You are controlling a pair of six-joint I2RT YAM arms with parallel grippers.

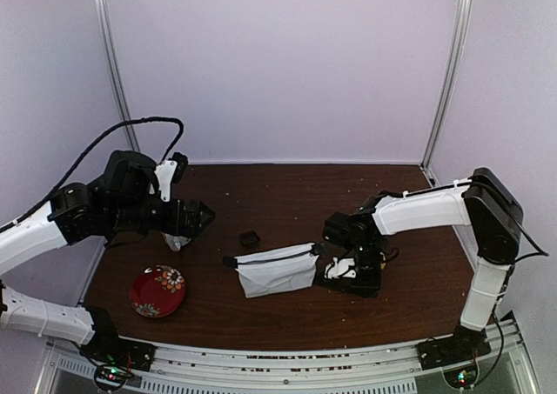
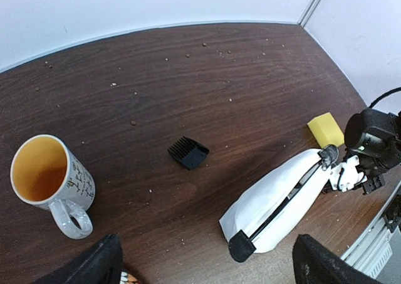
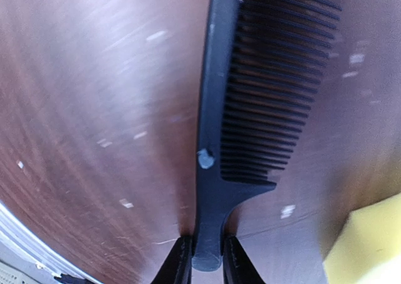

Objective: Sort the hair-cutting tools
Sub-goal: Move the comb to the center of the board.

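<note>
Partway, probably: right fingers (image 3: 180,260) clamped on comb (image 3: 210,108); left fingers (image 2: 97,264) apart, empty; black square piece (image 2: 188,152) loose on worktop (image 2: 219,64); rest unseen.

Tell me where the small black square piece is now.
In the top view the small black square piece lies near the middle of the table, right of the mug and beyond the white pouch, touching neither.

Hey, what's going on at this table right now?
The right end effector is pinching a black comb by its handle end, beside the white pouch. The left end effector hangs open near the mug, holding nothing. A small black square piece lies loose on the table.
</note>
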